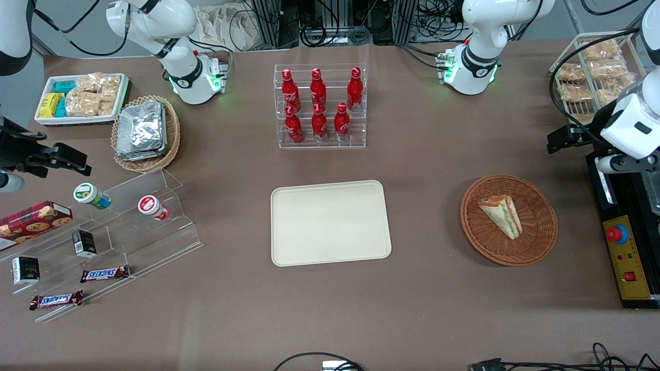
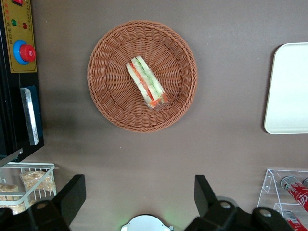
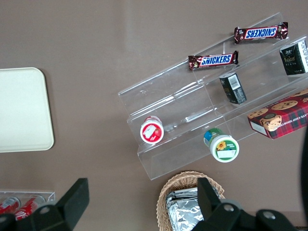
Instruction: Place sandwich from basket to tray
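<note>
We see black two-finger gripper (image 2: 139, 192) raised above brown table (image 1: 423, 170), fingers spread; triangular wrapped sandwich (image 1: 501, 215) lies in round reddish-brown wicker basket (image 1: 536, 242); cream rectangular tray (image 1: 330, 222) well apart.

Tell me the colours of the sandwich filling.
Green and orange-red between pale bread, clearest in the left wrist view: sandwich.

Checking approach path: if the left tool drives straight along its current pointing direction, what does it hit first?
Probably bare brown table; the left tool, fingers open, points down beside the round reddish-brown wicker basket, not over it. Depth unclear.
</note>
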`<state>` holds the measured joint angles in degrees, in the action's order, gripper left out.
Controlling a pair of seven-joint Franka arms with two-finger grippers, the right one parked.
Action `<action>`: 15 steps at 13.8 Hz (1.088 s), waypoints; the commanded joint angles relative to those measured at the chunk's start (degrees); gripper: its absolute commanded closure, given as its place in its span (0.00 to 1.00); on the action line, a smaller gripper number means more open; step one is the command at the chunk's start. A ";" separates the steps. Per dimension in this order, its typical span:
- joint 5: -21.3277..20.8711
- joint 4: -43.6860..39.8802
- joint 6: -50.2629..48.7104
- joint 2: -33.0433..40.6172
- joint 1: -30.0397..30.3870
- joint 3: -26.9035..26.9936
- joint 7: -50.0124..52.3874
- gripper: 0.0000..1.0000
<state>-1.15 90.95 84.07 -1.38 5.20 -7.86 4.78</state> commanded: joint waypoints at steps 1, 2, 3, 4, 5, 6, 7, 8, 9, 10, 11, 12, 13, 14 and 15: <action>0.54 -0.78 0.13 -0.38 0.43 -0.23 -0.03 0.00; 0.54 -1.03 0.13 -0.46 0.43 -0.23 -0.12 0.00; 0.54 -1.04 0.13 -0.46 0.43 -0.23 -0.12 0.00; 0.54 -0.95 0.13 -0.46 0.43 -0.23 -0.12 0.00; 0.54 -1.04 0.13 -0.46 0.43 -0.23 -0.04 0.00; 0.54 -0.95 0.13 -0.46 0.43 -0.23 -0.03 0.00; 0.54 -0.95 0.13 -0.46 0.43 -0.23 -0.12 0.00; 0.54 -0.95 0.13 -0.46 0.43 -0.14 -0.04 0.00; 0.54 -0.86 0.13 -0.46 0.43 -0.14 0.23 0.00; 0.54 -0.60 0.13 -0.46 0.43 -0.14 0.32 0.00; 0.54 -0.42 0.13 -0.55 0.52 -0.14 0.32 0.00; 0.54 -0.42 0.74 -0.99 0.69 -0.14 0.32 0.00; 0.54 -0.42 1.27 -1.25 0.69 -0.14 0.32 0.00; 0.54 -0.42 1.62 -1.52 0.69 -0.14 0.32 0.00; 0.54 -0.42 2.41 -1.78 0.69 -0.14 0.32 0.00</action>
<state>-1.15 90.99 85.38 -2.50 5.47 -7.83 4.85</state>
